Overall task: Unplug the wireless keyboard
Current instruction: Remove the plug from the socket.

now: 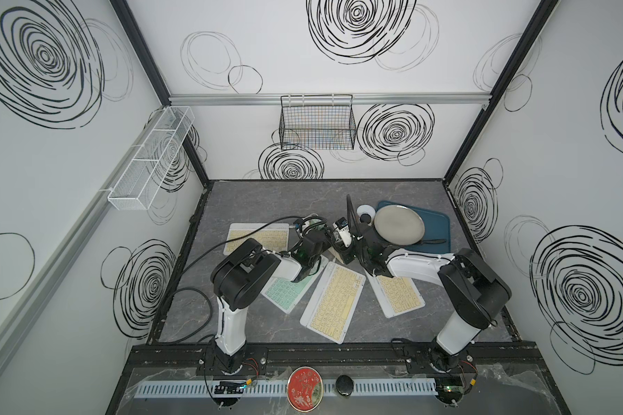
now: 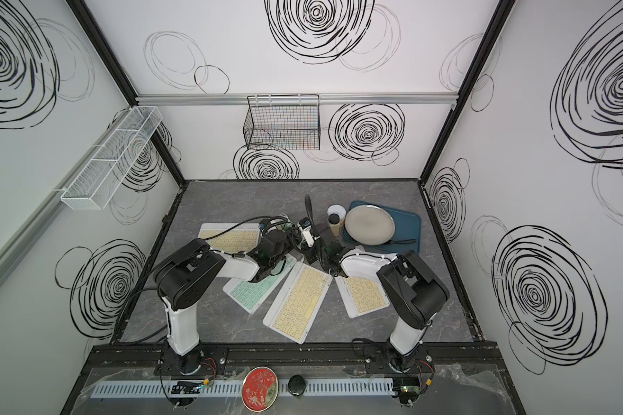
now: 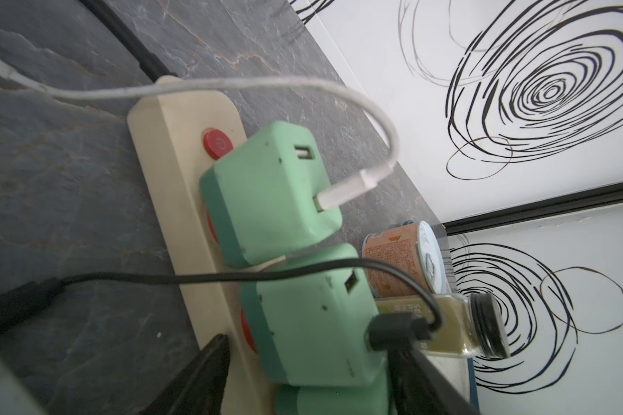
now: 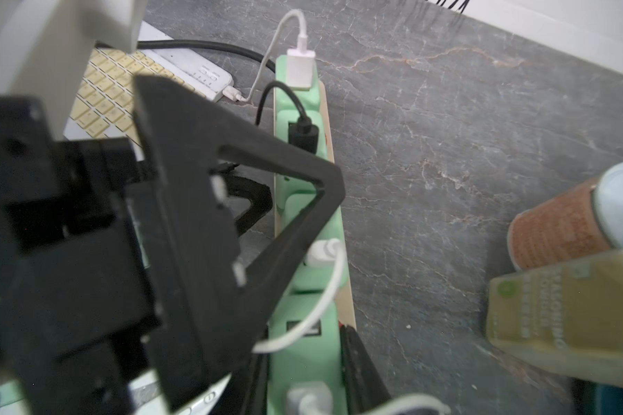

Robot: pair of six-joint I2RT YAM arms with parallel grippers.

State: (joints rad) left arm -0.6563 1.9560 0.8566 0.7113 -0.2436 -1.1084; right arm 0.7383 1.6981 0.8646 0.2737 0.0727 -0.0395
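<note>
Pre-grasp stage was noted: left fingers (image 3: 198,381) spread astride the green charger (image 3: 303,323) carrying the black plug (image 3: 396,330) on the power strip (image 3: 173,143), right fingers (image 4: 356,366) closed on another green charger, wireless keyboards (image 1: 333,300) lying nearby on the counter (image 1: 267,201); next move, judged: close squarely, pull straight.

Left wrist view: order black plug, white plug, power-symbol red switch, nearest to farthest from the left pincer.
1. Black plug, beside the left pincer, in the nearer charger.
2. White plug, next charger.
3. Red switch, at the strip's far end.

Four keyboards (image 1: 333,300); two arms (image 1: 245,276); two wall baskets (image 1: 317,124); one plate (image 1: 399,224); one tray (image 1: 437,226); one power strip (image 3: 166,151)
</note>
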